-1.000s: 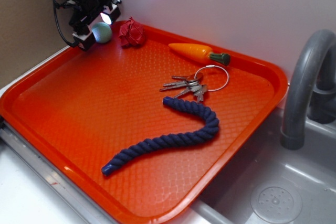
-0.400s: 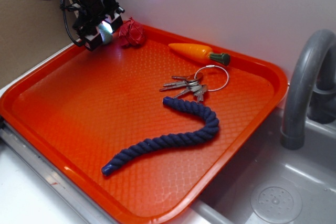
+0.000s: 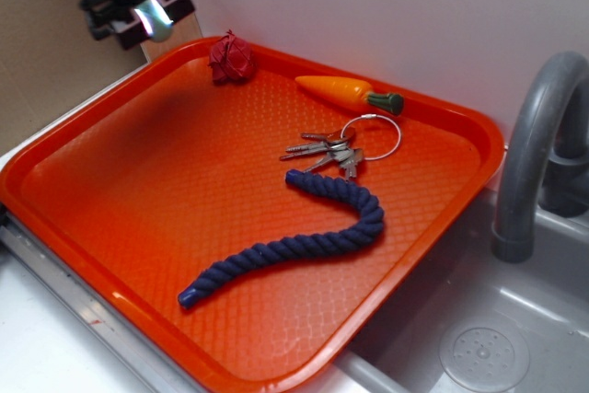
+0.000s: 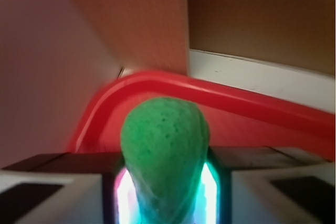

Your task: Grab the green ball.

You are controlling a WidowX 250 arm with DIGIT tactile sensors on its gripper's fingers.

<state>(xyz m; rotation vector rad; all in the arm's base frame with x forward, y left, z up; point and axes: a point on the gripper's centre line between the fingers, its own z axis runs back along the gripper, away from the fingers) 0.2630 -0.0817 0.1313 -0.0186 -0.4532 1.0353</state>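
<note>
Ball pinched, clear of the tray

Jaws of my gripper (image 3: 147,17) are closed tight on the green ball (image 4: 165,156), which bulges, squeezed between my lit pads; I hold it in the air above the far left corner of the orange tray (image 3: 83,181); on the tray lie a red knotted lump (image 3: 231,58), toy carrot (image 3: 348,92), keys (image 3: 333,152) and blue rope (image 3: 294,241).

Tray's (image 3: 83,149) near-left floor lies open.

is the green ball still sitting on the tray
No, the green ball is clamped in the gripper, lifted clear above the far left corner of the orange tray.
</note>
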